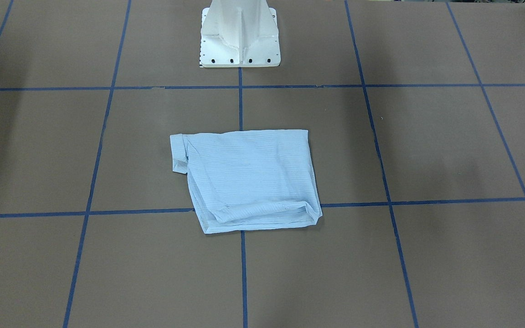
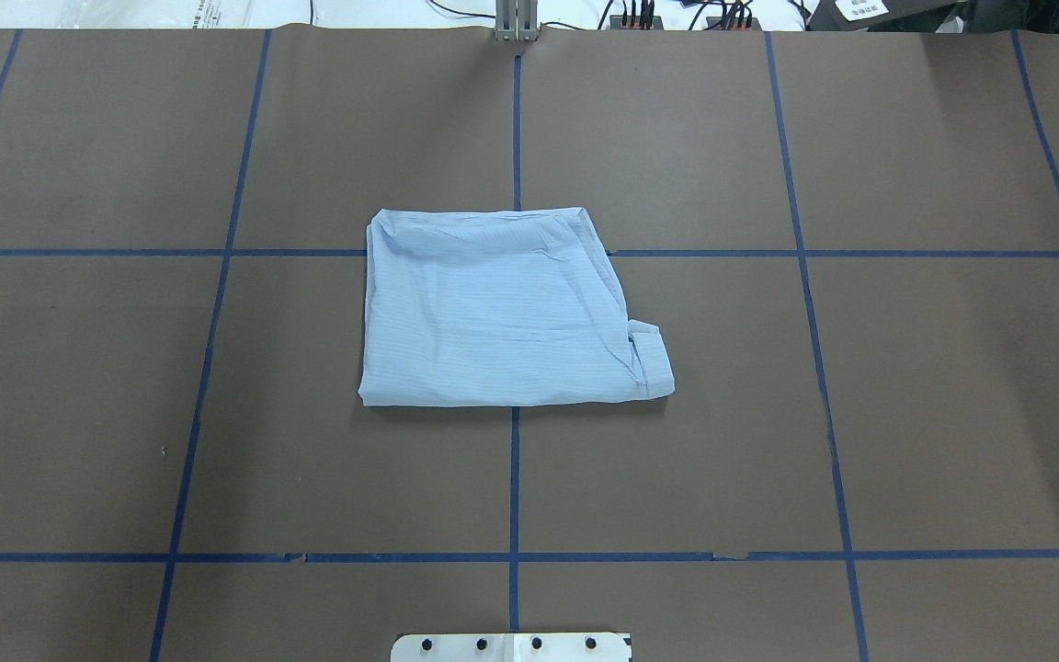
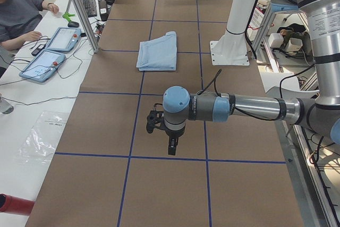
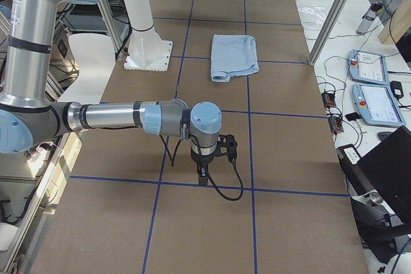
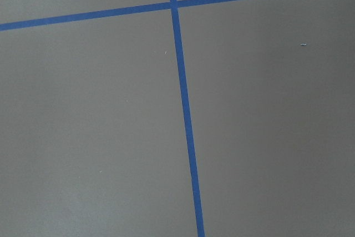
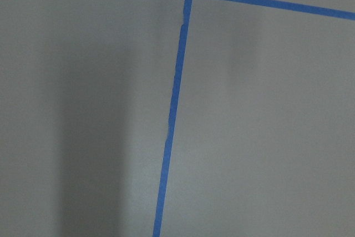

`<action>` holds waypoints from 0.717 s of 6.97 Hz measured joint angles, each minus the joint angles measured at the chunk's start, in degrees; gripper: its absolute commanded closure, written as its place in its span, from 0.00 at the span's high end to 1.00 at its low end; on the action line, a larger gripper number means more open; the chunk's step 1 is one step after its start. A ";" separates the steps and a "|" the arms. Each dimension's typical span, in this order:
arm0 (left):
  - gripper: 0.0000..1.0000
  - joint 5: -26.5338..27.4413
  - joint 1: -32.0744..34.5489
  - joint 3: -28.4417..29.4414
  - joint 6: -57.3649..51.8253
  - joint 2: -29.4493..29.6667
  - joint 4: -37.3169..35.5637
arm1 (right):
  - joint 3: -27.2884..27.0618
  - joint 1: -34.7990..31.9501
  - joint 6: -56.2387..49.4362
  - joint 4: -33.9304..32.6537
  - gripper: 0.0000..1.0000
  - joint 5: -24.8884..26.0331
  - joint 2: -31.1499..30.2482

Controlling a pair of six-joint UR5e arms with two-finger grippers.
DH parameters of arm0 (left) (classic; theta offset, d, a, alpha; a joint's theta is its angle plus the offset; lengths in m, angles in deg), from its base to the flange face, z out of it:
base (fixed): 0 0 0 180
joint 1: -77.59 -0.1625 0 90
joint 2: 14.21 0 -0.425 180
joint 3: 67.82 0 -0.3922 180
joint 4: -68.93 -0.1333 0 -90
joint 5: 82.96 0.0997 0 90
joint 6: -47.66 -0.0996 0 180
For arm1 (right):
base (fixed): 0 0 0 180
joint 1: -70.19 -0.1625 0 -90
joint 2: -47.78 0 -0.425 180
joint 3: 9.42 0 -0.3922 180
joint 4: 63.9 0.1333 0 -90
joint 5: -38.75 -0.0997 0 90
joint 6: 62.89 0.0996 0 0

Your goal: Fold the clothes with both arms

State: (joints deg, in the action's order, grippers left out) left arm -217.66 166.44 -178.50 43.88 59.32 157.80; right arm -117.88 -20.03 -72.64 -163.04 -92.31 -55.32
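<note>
Bench: brown paper-covered bench (image 2: 217, 414) marked with a grid of blue tape lines (image 2: 513, 478)
Shirt: thin light-blue striped shirt (image 2: 502, 308), folded into a flat packet, lies mid-bench between the two claws and well apart from both
Left claw: black two-finger left claw (image 3: 171, 146) hangs pointing down over bare paper near a tape line; cannot tell whether it is wide or narrow
Right claw: black two-finger right claw (image 4: 201, 174) points down well above the paper; its spread cannot be told
Wrist views: only paper and tape crossings
</note>
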 measured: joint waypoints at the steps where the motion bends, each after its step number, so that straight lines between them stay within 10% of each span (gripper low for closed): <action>1: 1.00 0.02 0.00 0.09 0.00 -0.06 -0.01 | 0.00 0.03 0.05 0.00 1.00 -0.04 0.00; 5: 1.00 0.05 0.00 0.51 0.00 -0.14 -0.09 | 0.07 0.00 0.08 0.00 1.00 -1.04 -0.07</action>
State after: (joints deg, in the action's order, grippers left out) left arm -217.61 166.44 -177.99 43.88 59.18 157.71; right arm -117.81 -20.02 -72.56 -163.04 -93.35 -55.39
